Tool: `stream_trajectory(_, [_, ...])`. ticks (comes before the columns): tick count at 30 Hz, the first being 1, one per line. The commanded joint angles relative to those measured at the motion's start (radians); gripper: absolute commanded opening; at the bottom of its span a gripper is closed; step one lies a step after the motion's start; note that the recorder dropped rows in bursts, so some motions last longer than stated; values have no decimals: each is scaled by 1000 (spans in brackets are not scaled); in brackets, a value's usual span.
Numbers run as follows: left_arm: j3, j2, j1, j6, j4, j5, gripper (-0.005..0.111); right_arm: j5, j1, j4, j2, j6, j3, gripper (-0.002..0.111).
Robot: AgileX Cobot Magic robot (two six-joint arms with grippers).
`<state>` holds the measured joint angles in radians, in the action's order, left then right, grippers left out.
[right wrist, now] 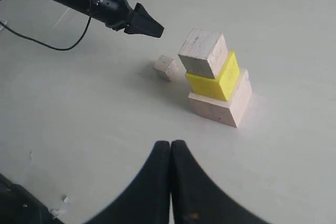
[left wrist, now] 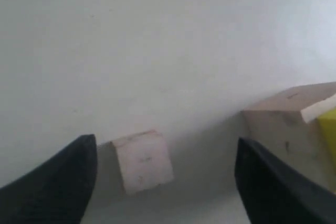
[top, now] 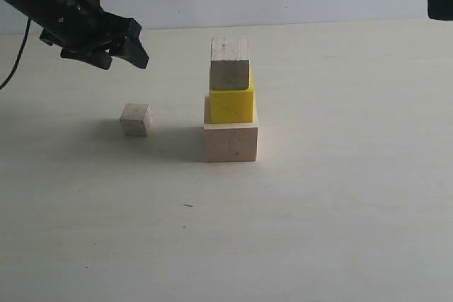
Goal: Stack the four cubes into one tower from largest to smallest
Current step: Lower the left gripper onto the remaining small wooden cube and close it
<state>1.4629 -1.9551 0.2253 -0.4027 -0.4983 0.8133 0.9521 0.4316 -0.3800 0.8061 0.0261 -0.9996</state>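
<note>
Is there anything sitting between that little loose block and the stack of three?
Nothing: only bare table separates the small wood cube from the three-cube stack. The exterior view shows it plainly.

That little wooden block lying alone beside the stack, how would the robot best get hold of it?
Probably from straight above, pinching the small block across two opposite flat sides. It sits flat on the table, apart from the stack, so those sides are free. The open left gripper hangs nearest.
</note>
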Motion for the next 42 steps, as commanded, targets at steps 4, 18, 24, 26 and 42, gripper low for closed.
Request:
stream_trajectory(4, [-5,-17,95,288,207,-8,63,-29,-1,24,-3,-4,5,0])
stream_trajectory(18, [-5,-45,128,357,287,-4,70,-29,-1,24,-3,-20,5,0])
stream_trajectory(24, [-5,-50,128,362,311,-42,70,-27,-1,24,-3,-26,5,0])
stream_trajectory(26, [-5,-62,128,362,311,-46,70,-27,-1,24,-3,-26,5,0])
stream_trajectory(42, [-5,-156,128,362,313,-60,70,-27,-1,24,-3,-34,5,0])
